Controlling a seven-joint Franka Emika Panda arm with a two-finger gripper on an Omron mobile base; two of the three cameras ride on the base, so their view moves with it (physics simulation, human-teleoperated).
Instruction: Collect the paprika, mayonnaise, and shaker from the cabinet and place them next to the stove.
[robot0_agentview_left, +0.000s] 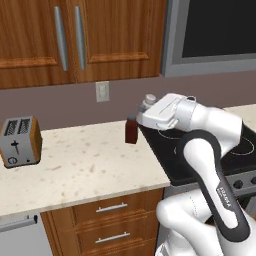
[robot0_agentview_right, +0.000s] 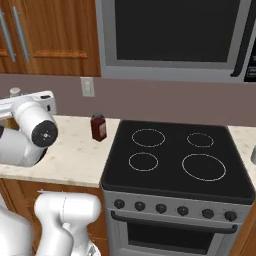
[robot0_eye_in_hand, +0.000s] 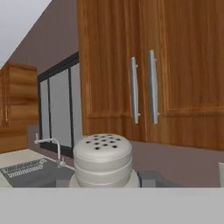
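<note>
My claw (robot0_agentview_left: 146, 107) was closed on the shaker (robot0_agentview_left: 149, 100), the little pale cylinder with its dotted, rounded top sitting right in front of my hand camera (robot0_eye_in_hand: 102, 158) and poking up above my white wrist in both base views (robot0_agentview_right: 15, 92). I held it high in the air in front of the tabletop (robot0_agentview_left: 85, 170), well short of the left edge of the stove (robot0_agentview_right: 175, 155). The paprika (robot0_agentview_left: 132, 130) already stood upright on the tabletop just beside that edge (robot0_agentview_right: 98, 127). I could not see the mayonnaise anywhere. The cabinet (robot0_agentview_left: 80, 40) doors were shut, their long silver handles (robot0_eye_in_hand: 143, 92) side by side. A toaster (robot0_agentview_left: 20, 141) sat well off to the left, out of my way.

What worried me, judging from how things lay: the shaker was small and smooth, and I gripped only its lower part, so a quick swing or a bump could have let it slip or tip out of my claw. The paprika stood well beyond my hand; had I come down carelessly, my wrist or the shaker could have knocked the bottle over or shoved it onto the black glass. Setting the shaker down tilted could have let it roll, being round. I also risked placing it on the stove itself rather than next to it, since the edge would be near.
</note>
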